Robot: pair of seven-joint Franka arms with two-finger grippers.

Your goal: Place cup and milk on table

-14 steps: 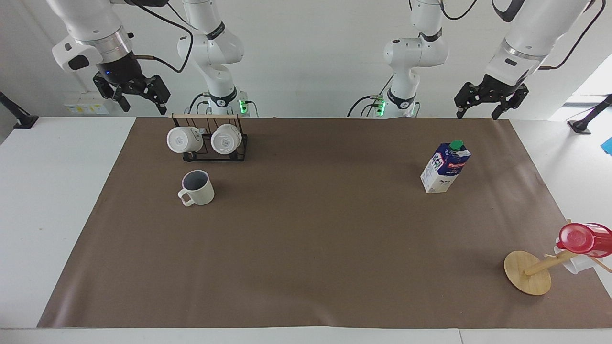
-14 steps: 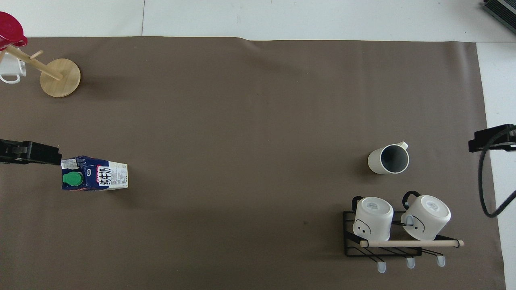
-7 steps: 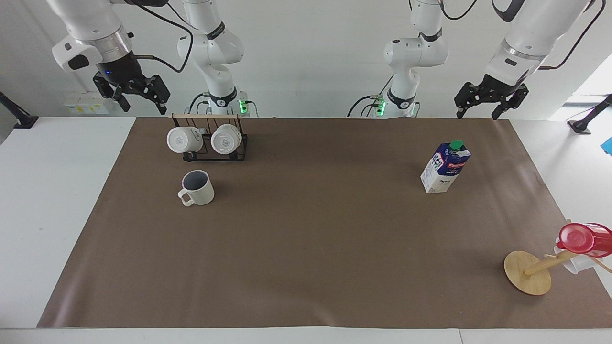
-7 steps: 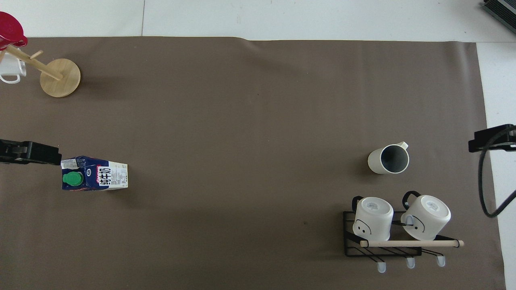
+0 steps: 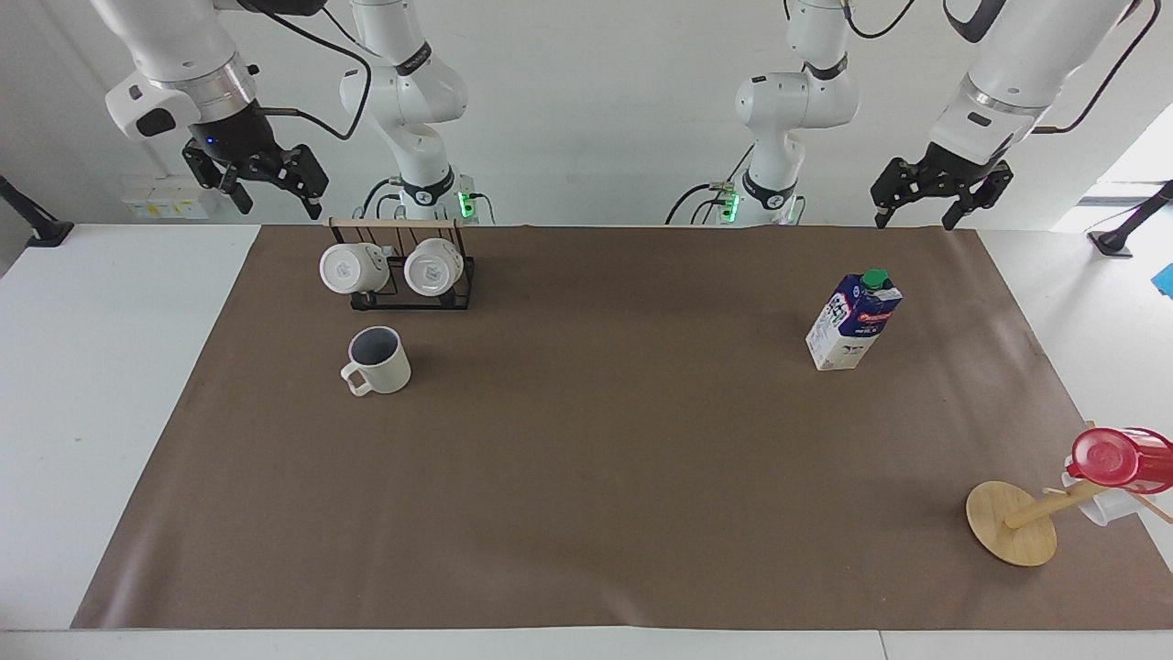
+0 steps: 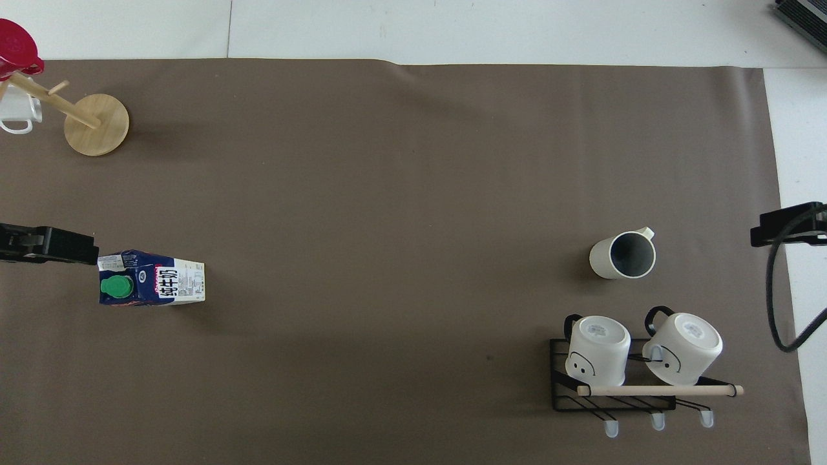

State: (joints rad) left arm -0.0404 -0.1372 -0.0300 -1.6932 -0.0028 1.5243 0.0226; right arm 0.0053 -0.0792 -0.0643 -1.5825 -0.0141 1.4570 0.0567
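Observation:
The cream-white cup point(image 5: 380, 359) point(image 6: 623, 256) stands upright on the brown sheet of the table point(image 5: 596, 477), just farther from the robots than the black rack. The milk point(image 5: 854, 321) point(image 6: 152, 287), a blue and white carton with a green cap, stands upright toward the left arm's end. My right gripper point(image 5: 275, 197) hangs open and empty in the air, over the table edge beside the rack. My left gripper point(image 5: 915, 218) hangs open and empty high above the sheet's edge, apart from the milk. In the overhead view only the tips of the left gripper point(image 6: 48, 244) and the right gripper point(image 6: 785, 223) show.
A black wire rack point(image 5: 458, 298) point(image 6: 559, 400) with two smiley-faced white mugs stands nearer to the robots than the cup. An upright wooden mug tree point(image 5: 1013, 522) point(image 6: 97, 124) with a red see-through cup point(image 5: 1118, 458) stands toward the left arm's end, farthest from the robots.
The right gripper has shifted a little sideways, the left one has stayed still. The cup and the milk have not moved.

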